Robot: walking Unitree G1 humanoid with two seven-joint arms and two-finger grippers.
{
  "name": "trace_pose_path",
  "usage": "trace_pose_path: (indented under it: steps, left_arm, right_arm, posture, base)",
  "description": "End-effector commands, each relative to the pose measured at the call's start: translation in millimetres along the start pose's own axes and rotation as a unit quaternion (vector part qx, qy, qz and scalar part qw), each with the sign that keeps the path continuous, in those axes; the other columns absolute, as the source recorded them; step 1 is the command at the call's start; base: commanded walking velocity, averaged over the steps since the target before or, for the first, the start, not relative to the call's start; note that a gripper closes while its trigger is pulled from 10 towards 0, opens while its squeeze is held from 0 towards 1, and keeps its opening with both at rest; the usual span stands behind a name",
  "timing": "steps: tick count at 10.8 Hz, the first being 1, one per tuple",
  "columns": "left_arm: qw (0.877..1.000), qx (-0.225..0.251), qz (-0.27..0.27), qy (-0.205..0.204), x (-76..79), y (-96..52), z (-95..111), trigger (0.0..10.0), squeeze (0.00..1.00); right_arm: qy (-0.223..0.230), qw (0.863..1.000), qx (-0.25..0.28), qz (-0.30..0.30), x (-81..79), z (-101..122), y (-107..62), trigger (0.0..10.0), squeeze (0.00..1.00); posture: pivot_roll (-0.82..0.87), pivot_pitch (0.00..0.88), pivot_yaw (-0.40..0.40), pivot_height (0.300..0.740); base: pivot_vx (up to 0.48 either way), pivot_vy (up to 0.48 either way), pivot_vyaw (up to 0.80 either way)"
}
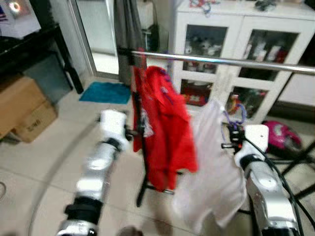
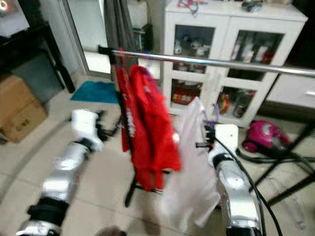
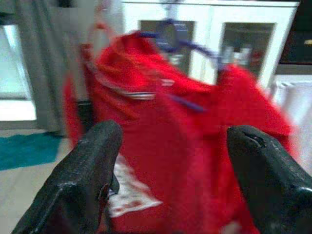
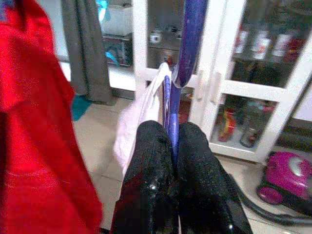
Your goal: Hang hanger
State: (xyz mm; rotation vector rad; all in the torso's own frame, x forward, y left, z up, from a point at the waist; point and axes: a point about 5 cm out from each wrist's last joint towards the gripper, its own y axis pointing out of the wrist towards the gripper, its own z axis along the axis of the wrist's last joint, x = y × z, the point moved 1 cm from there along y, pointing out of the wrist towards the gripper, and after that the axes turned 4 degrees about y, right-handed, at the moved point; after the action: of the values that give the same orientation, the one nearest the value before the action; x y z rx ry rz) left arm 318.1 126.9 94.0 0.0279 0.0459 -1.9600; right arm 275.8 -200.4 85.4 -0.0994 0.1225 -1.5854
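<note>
Right tool (image 4: 171,146) clamping 1 purple hanger (image 4: 187,44); 3 garments: 2 red (image 1: 165,128), 1 white (image 1: 211,162).

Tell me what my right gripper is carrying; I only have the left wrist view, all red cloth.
Observer: The right gripper is shut on a purple hanger with a white garment draped from it.
Operator: Say whether it's on the rail.
Observer: Not yet. In the left eye view the hanger's hook sits below the silver rail.
Operator: Report what's already hanging.
Observer: Two red garments hang on the rail, to the left of the white one.
Operator: Give me the left gripper.
Observer: The left gripper is open, facing the red garments.
</note>
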Motion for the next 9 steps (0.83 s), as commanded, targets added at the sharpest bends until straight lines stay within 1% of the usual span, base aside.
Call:
trace_pose_path:
  steps: [1,2,3,4,5,6,7,8,9]
  left_arm:
    - [1.0,0.0,0.01,0.01,-6.6,-1.2,2.1,10.0,0.0]
    - [1.0,-0.001,0.01,0.011,-6.8,-1.1,2.1,10.0,0.0]
    - [1.0,-0.002,0.009,0.012,-6.2,-0.6,1.8,10.0,0.0]
    - [1.0,-0.005,0.019,0.006,-6.9,-0.5,1.5,10.0,0.0]
    - [1.0,-0.005,0.02,0.012,-7.5,-0.2,2.1,10.0,0.0]
    - [1.0,0.007,0.008,0.006,-6.3,0.3,4.7,10.0,0.0]
    - [1.0,0.014,0.003,-0.001,-6.2,0.0,6.9,10.0,0.0]
    - [1.0,0.018,0.001,-0.003,-6.2,0.3,8.8,10.0,0.0]
    - [1.0,0.02,-0.001,-0.004,-5.7,0.9,10.3,10.0,0.0]
  right_arm:
    - [0.006,1.0,0.019,-0.004,-0.2,8.4,1.3,10.0,0.0]
    - [0.006,1.0,0.019,-0.004,-0.5,8.3,1.0,10.0,0.0]
    - [0.007,1.0,0.017,-0.007,-0.3,7.3,0.1,10.0,0.0]
    - [0.008,1.0,0.015,-0.009,-0.3,6.4,-0.6,10.0,0.0]
    - [0.009,1.0,0.012,-0.01,-0.4,5.6,-1.0,10.0,0.0]
    - [0.009,1.0,0.011,-0.011,-0.8,5.1,-1.2,10.0,0.0]
    - [0.008,1.0,0.014,-0.012,-1.3,5.5,-1.1,10.0,0.0]
    - [0.025,1.0,0.005,-0.014,-1.5,4.0,-0.2,10.0,0.0]
    - [0.024,1.0,0.002,-0.013,-1.3,4.0,0.4,10.0,0.0]
  posture:
    - [0.01,0.0,0.022,0.74]
    - [0.01,0.0,0.023,0.74]
    - [0.0,0.0,0.025,0.74]
    - [0.01,0.0,0.024,0.74]
    - [0.01,0.0,0.023,0.74]
    - [0.01,0.0,0.024,0.74]
    - [0.01,0.0,0.025,0.74]
    - [0.01,0.0,0.025,0.74]
    - [0.01,0.0,0.025,0.74]
  base:
    - [0.0,-0.48,0.0]
    - [0.0,-0.48,0.0]
    - [0.0,0.0,0.0]
    - [0.0,0.0,0.0]
    - [0.0,0.0,0.0]
    - [0.0,0.0,0.0]
    - [0.266,0.0,0.0]
    - [0.319,0.0,0.0]
    - [0.334,0.0,-0.8]
